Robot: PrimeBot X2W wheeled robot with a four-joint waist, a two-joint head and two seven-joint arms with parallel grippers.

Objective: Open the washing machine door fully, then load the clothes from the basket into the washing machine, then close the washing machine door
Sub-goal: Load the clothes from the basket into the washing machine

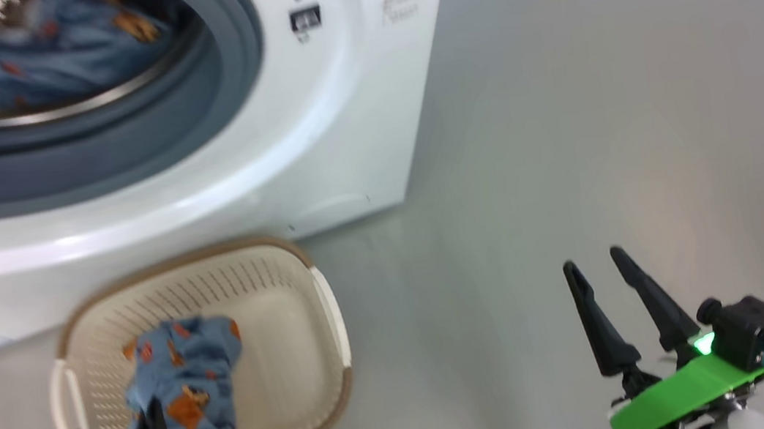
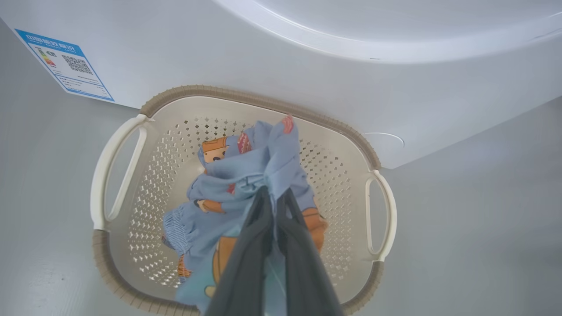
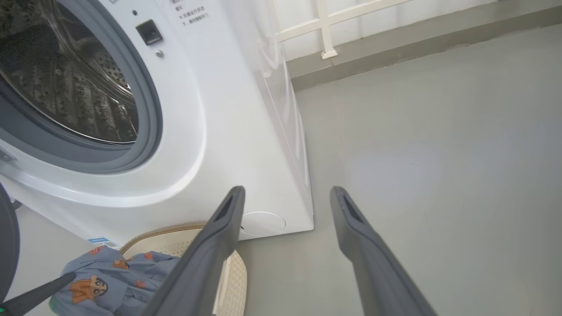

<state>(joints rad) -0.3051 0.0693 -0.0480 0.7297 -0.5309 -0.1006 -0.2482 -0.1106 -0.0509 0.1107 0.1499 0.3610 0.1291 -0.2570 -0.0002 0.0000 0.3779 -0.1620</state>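
Before you, light blue clothes [image 2: 246,175] with orange figures, cream perforated basket [image 2: 263,99] rimmed brown, white washing machine [image 1: 342,138].

1. The head view's top edge cuts the washing machine [image 1: 342,138]; the garment [image 1: 50,51] in its drum is blurred
2. Print on the label sticker [image 2: 66,65]: too small to read
3. Tips of the left end effector [image 2: 273,193] are visible against the clothes [image 2: 246,175]
4. The bottom edge cuts the near rim of the basket [image 2: 246,94]
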